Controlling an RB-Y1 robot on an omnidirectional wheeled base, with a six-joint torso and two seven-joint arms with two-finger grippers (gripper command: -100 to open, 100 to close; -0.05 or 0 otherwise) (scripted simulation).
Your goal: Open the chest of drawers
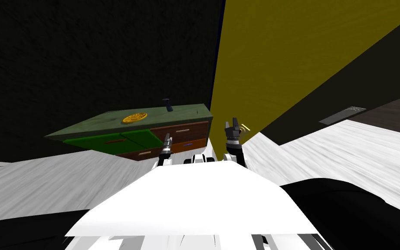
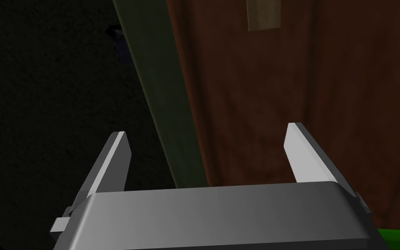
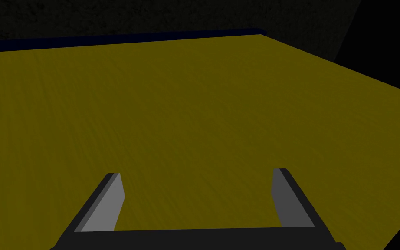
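Observation:
The chest of drawers (image 1: 151, 130) stands against a dark wall, with a dull green top, brown drawer fronts on the right and bright green fronts (image 1: 108, 141) on the left. My left gripper (image 1: 168, 139) is raised just in front of the brown drawers. In the left wrist view it (image 2: 208, 130) is open and empty, facing a brown drawer front (image 2: 281, 95) beside the top's green edge (image 2: 164, 95). A pale handle (image 2: 263, 15) lies well beyond the fingertips. My right gripper (image 1: 234, 122) is held up to the right of the chest, open (image 3: 197, 173) and empty.
A round gold plate (image 1: 134, 117) and a small dark object (image 1: 167, 104) sit on the chest's top. A yellow door (image 1: 290, 56) meets the dark wall at the corner right of the chest. Pale wood-grain floor (image 1: 346, 147) spreads on both sides.

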